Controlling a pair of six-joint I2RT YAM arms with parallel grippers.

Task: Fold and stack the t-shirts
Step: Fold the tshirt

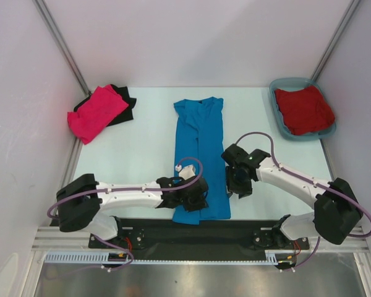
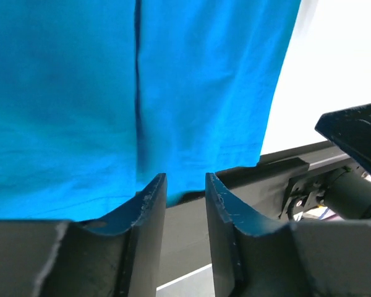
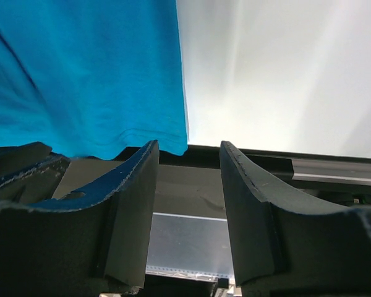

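A bright blue t-shirt [image 1: 201,142] lies folded into a long strip down the middle of the table, with its hem at the near edge. My left gripper [image 1: 195,203] hovers over the shirt's near left part. In the left wrist view it [image 2: 185,180] is open, nothing between its fingers, and the blue hem [image 2: 68,93] is just ahead. My right gripper [image 1: 238,185] stands beside the shirt's right edge. It [image 3: 188,148] is open too and empty, with the hem's right corner [image 3: 80,74] in front of its left finger. A hot pink shirt [image 1: 98,112] lies on a black one [image 1: 125,105] at back left.
A teal tub [image 1: 283,83] at the back right holds a crumpled dark red shirt [image 1: 304,110]. A black base plate [image 1: 191,232] runs along the near edge just past the blue hem. White walls close in the left, right and back sides.
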